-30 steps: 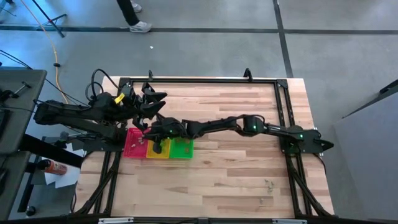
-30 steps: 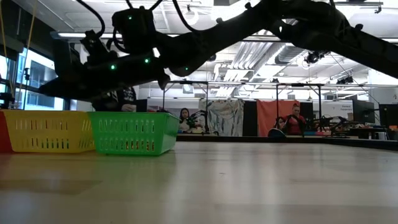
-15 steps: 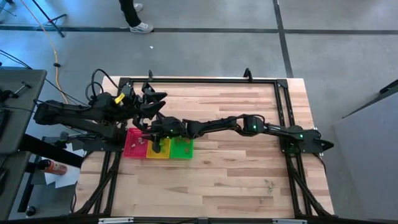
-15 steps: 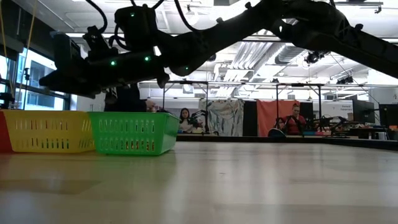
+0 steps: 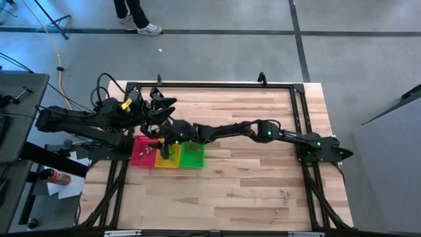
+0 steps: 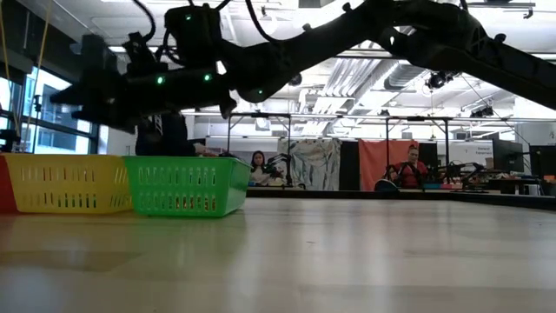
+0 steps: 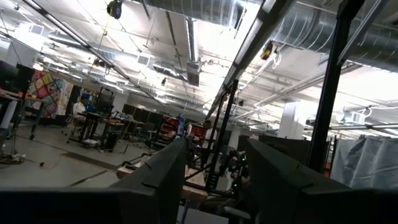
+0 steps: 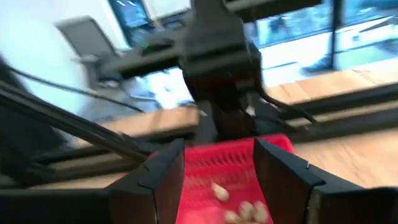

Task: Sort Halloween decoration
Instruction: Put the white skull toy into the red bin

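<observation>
large open-plan robotics lab or workshop hall. exposed silver ventilation ducts (image 7: 348, 37) and pipes ran under bare ceiling with strip lights (image 6: 347, 61). grey concrete floor (image 5: 217, 52) with dark seams surrounded butcher-block table (image 5: 250, 191) in black metal frame (image 5: 217, 84). further workbenches with black frames and equipment (image 6: 469, 178) stood behind, people seated among them (image 6: 410, 169). person's legs (image 5: 135, 13) crossed floor beyond table. orange cable (image 5: 52, 46) trailed over floor; tall windows (image 6: 35, 113) at side.
</observation>
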